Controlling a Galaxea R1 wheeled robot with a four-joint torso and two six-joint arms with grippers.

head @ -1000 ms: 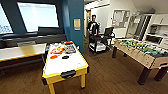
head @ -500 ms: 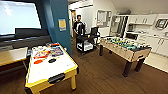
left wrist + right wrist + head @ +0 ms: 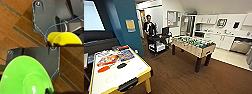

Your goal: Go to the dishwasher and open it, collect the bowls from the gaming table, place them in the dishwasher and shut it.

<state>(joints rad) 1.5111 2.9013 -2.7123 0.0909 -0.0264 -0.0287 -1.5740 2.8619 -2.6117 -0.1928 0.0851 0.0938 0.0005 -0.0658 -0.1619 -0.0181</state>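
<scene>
The gaming table (image 3: 137, 75), white-topped with a yellow rim, stands at the near left in the head view with game boxes and pucks on it. A small yellow bowl (image 3: 63, 38) shows close in the left wrist view, and my left gripper (image 3: 52, 44) is shut on its rim. In the right wrist view a wide lime-green bowl (image 3: 25, 77) is held by my right gripper (image 3: 48, 91), a dark finger clamped on its edge. The steel-fronted dishwasher (image 3: 240, 46) sits under the kitchen counter at the far right; its door position is too small to tell.
A table-football table (image 3: 194, 46) stands mid-room on the brown wood floor (image 3: 184, 77). Behind it are a black cart (image 3: 157, 43) and a person (image 3: 148, 26) in a doorway. A teal wall corner (image 3: 126, 27) juts out at left. White kitchen cabinets (image 3: 220, 40) line the right.
The whole head view has shifted left as the camera turned right: the gaming table slid to the left edge and the kitchen side came into view. The bowls' earlier state is not shown.
</scene>
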